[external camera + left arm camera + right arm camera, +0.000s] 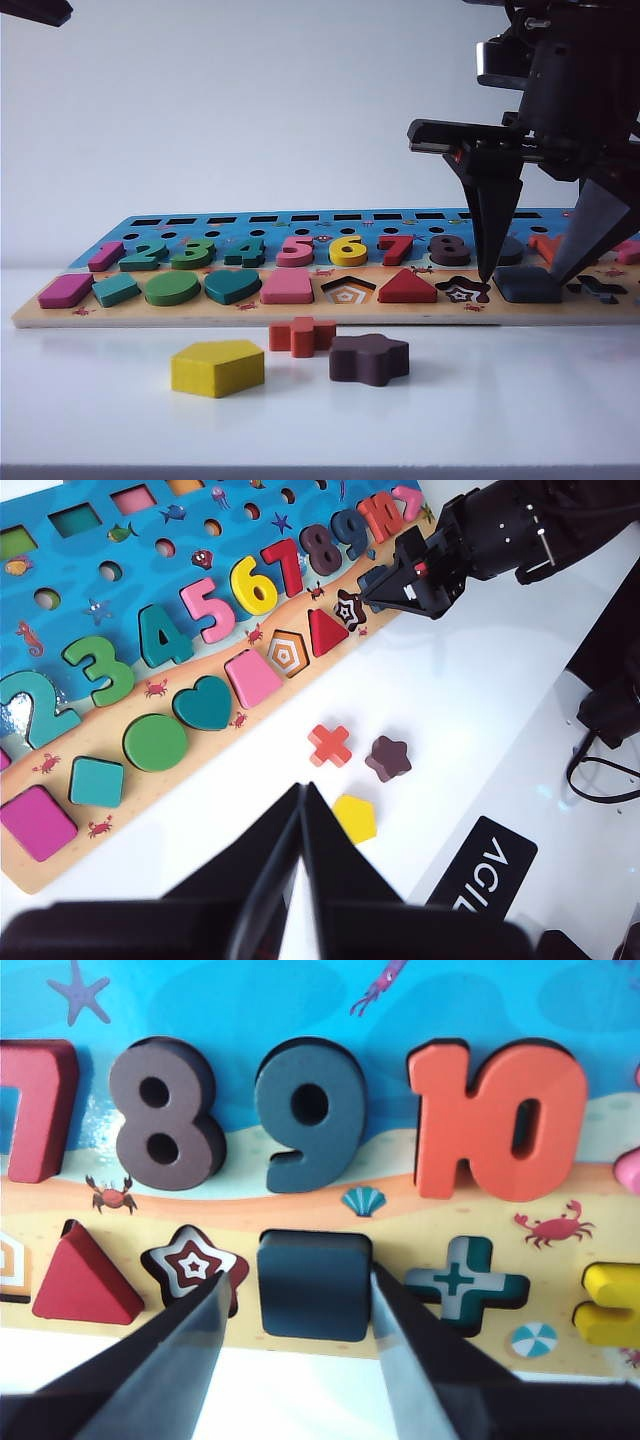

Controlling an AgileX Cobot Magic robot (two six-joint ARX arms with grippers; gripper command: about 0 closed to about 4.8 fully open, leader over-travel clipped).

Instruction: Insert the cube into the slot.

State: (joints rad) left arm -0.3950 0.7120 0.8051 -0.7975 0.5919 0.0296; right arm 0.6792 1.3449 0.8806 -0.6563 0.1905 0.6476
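The right gripper [295,1305] has its jaws apart around the cube [313,1284], which sits in the slot. It looks light, hard, smooth; hold its side edges. The left gripper [301,855], far back, is closed.

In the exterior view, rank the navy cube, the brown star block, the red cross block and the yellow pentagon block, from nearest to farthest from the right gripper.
Right gripper, over the board's right end:
1. Navy cube, between its fingers, in the board.
2. Brown star block, on the table, left of the gripper.
3. Red cross block, further left.
4. Yellow pentagon block, farthest left.
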